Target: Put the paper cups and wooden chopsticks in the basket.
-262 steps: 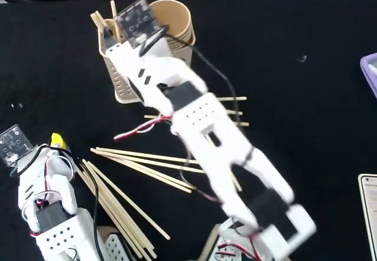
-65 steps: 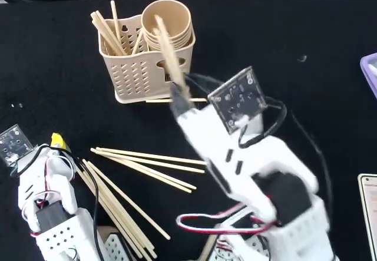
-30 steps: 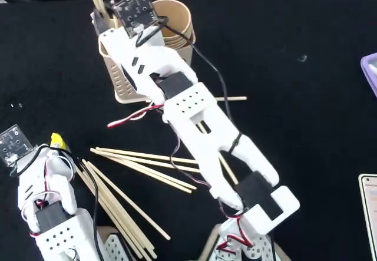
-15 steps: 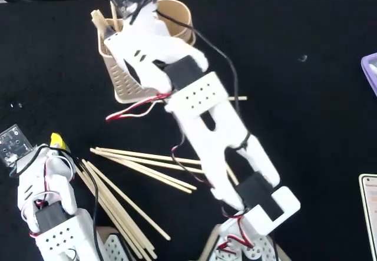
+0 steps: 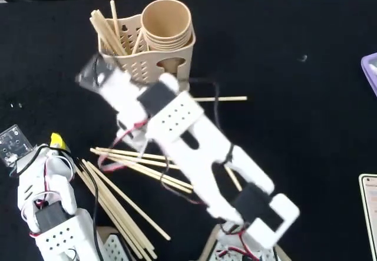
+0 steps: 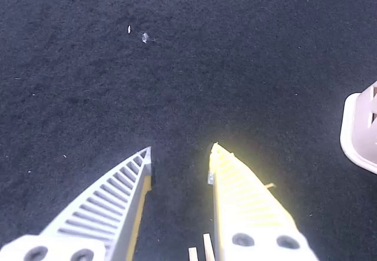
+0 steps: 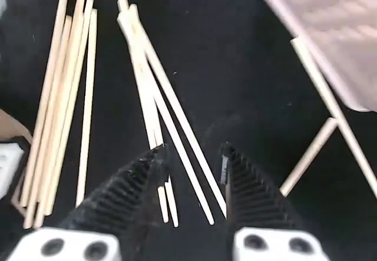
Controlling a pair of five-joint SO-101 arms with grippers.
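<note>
Standing toward the far edge of the black table (image 5: 306, 155), the beige slotted basket (image 5: 141, 66) holds a nested stack of paper cups (image 5: 168, 22) in its right half. Several wooden chopsticks (image 5: 106, 30) lean in its left half. A single loose chopstick (image 5: 222, 99) lies flat just beside the basket's right front corner. A fan of loose chopsticks (image 5: 141, 164) lies well in front of the basket. A tighter bundle (image 5: 115, 205) lies farther from the basket again, in front and to the left.

The right arm (image 5: 188, 137) stretches from the near edge of the table toward the basket, and its wrist sits just in front of the basket's left front corner. Its wrist camera shows black jaws that stand apart and grip nothing, poised above the fan.

The left arm (image 5: 44, 196) stands well apart from the basket, in front and to the left. Its jaws, one white and one yellow, are likewise apart and empty over bare table. Two chopstick ends (image 6: 199, 253) show beneath the base of these jaws, and a corner of the basket is visible beyond them.
</note>
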